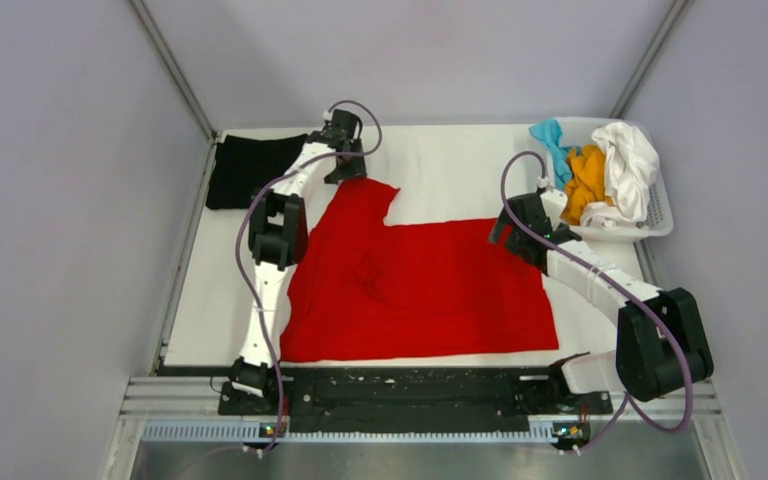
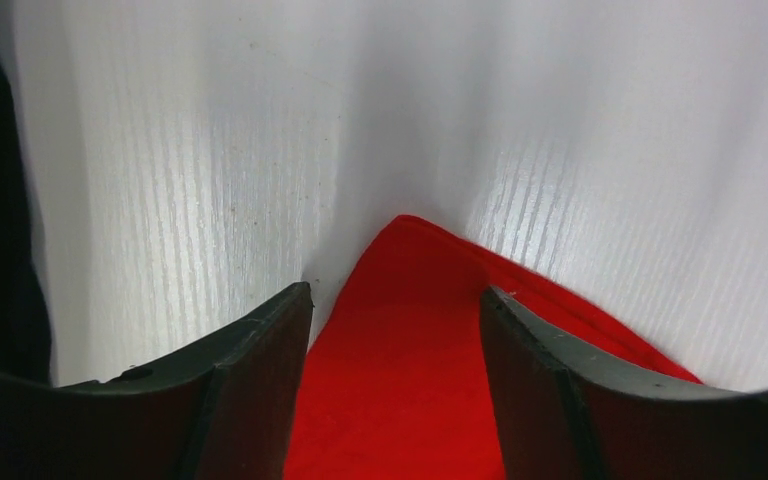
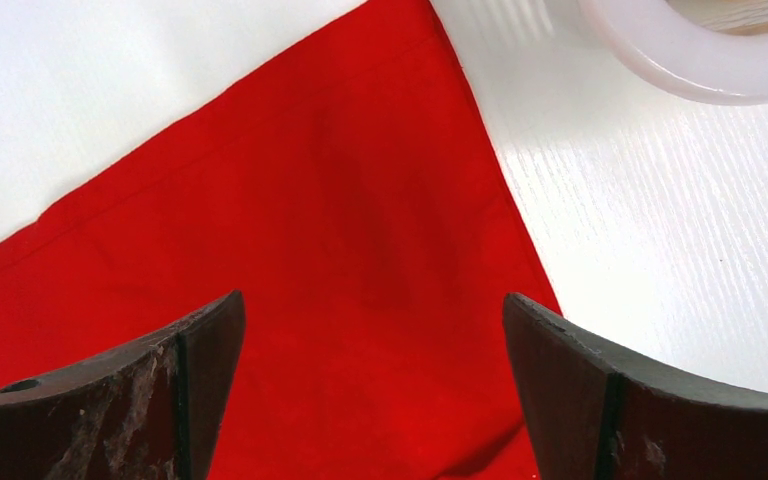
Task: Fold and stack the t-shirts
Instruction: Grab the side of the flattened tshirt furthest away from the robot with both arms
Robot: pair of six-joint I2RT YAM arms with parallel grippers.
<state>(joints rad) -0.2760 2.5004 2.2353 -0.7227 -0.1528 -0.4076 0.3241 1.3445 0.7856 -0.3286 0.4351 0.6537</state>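
Now, left fingers point(image 2: 250, 385) and right fingers point(image 3: 185, 395) apart, empty, over the red t-shirt point(image 1: 420, 285).

Red t-shirt point(image 1: 420, 285) spread flat, centre; black t-shirt point(image 1: 250, 168) far-left; white point(image 1: 632, 165), orange point(image 1: 586, 185), teal point(image 1: 552, 142) heaped far-right.

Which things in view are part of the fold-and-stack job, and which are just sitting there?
Job: bright red cloth t-shirt, spread flat mid-table; black cloth shirt, far-left corner; white cloth shirt, orange cloth shirt, teal cloth shirt, heaped together at far right.
Lying about: white slotted plastic basket holding that heap; white table surface.
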